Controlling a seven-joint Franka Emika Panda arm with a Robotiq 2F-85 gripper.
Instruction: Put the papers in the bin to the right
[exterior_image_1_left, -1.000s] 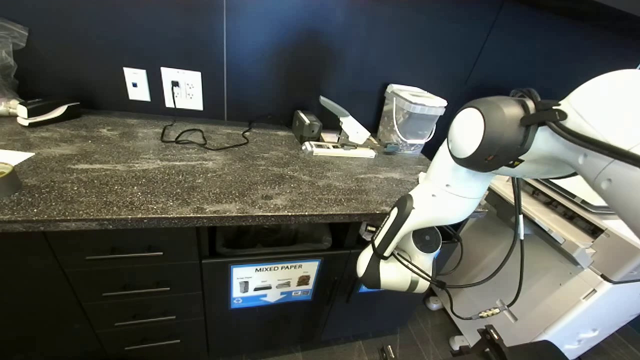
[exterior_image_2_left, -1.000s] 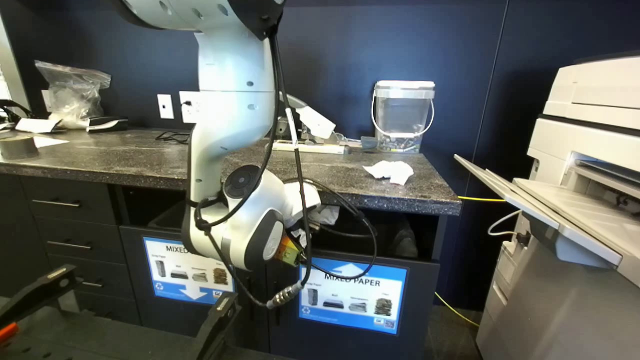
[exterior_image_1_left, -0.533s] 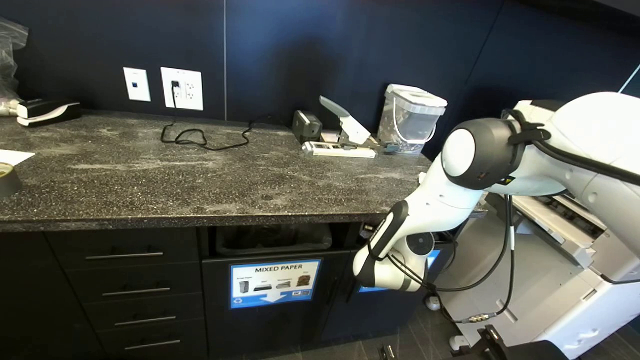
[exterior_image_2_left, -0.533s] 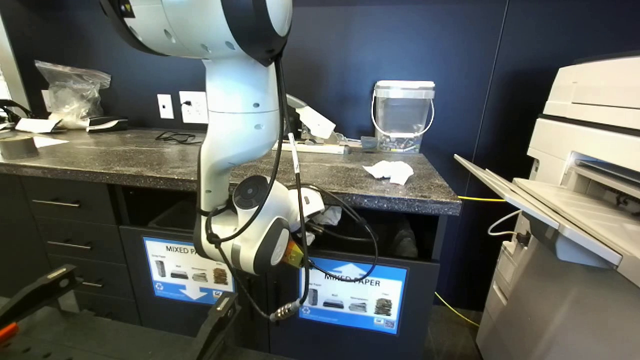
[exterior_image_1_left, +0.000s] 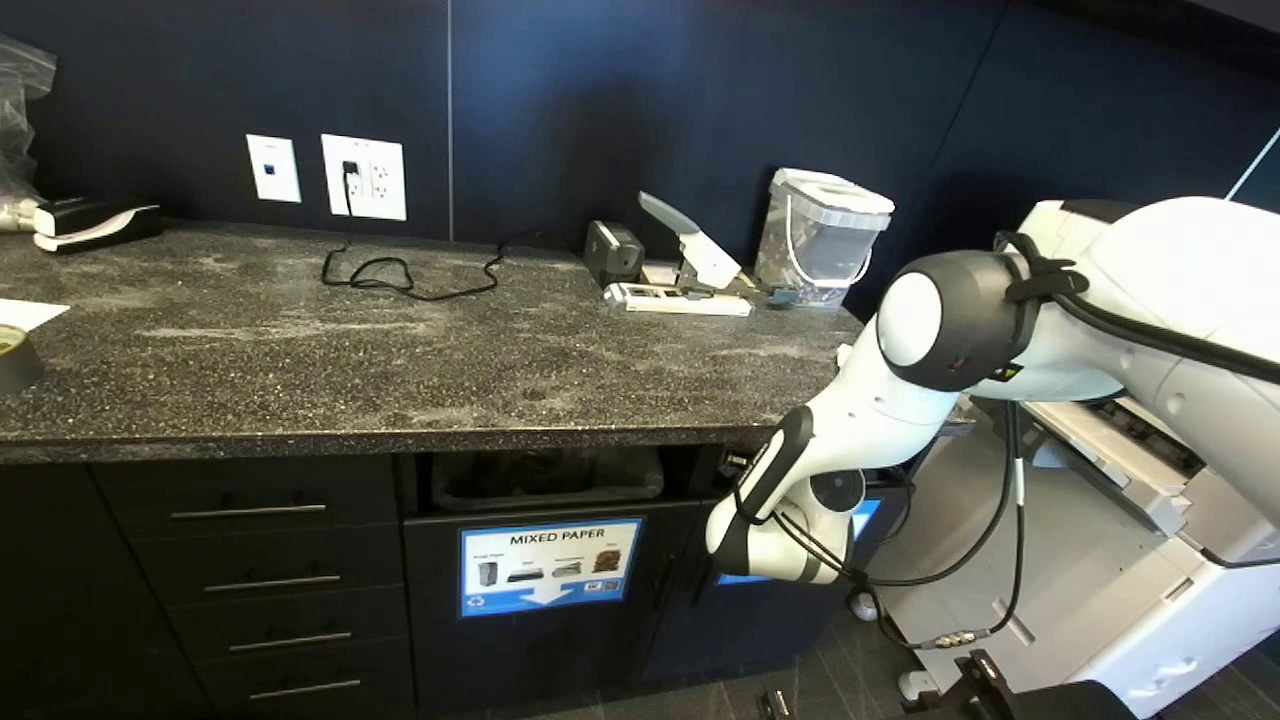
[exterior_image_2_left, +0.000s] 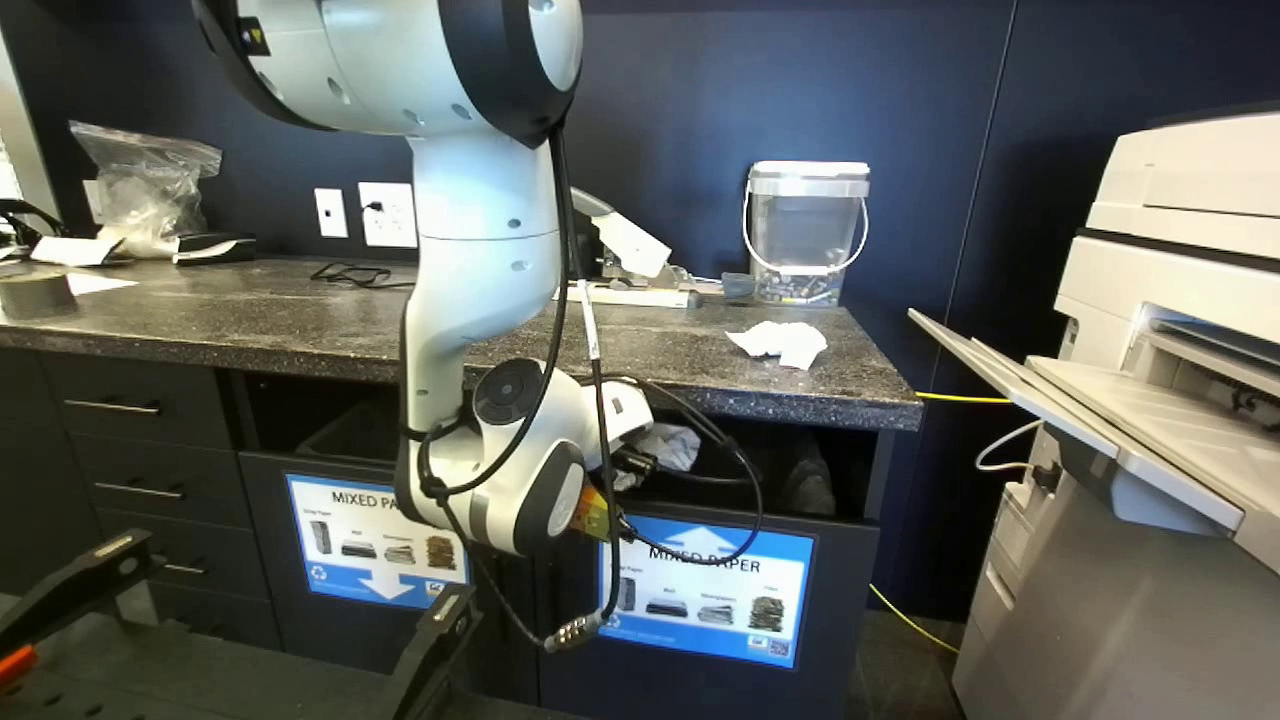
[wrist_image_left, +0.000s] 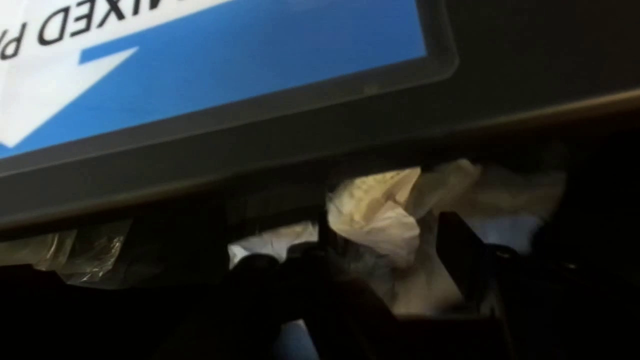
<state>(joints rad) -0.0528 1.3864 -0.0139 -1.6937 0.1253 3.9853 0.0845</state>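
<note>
Above the bin (exterior_image_2_left: 700, 690) runs the speckled counter (exterior_image_2_left: 680, 335); its straight front edge passes over the bin's slot, and its end corner juts slightly past the bin's right side in an exterior view. Beyond that side of the bin stands the big pale printer (exterior_image_2_left: 1120, 600), with a strip of floor (exterior_image_2_left: 900, 640) showing between. My arm (exterior_image_2_left: 485, 260) hangs in front of the counter by the bin's left side, bent so that my wrist sits before the left part of the slot. The twin compartment (exterior_image_1_left: 545, 660) is just beside the bin, on its left, and the lidded clear bucket (exterior_image_2_left: 808, 220) stands above the bin, at the back of the counter.

My gripper (wrist_image_left: 387, 235) is unclenched, its fingers parted; the wrist view has them pointing past the rim of the bin's front toward the dark slot, how deep I cannot tell. The slot runs on toward the bin's right side panel, giving sideways room, though my cables (exterior_image_2_left: 590, 322) loop across its mouth and an unclear grayish shape (exterior_image_2_left: 810, 478) sits at its right end.

One of the papers (exterior_image_2_left: 780, 342), a crumpled white wad, lies on the counter above the bin, near the end edge. Another paper wad (wrist_image_left: 372, 215) shows in the gap between my fingers, beyond the bin's rim; I cannot tell whether it touches either. More crumpled paper (wrist_image_left: 455, 182), blurred, shows just beside it.
</note>
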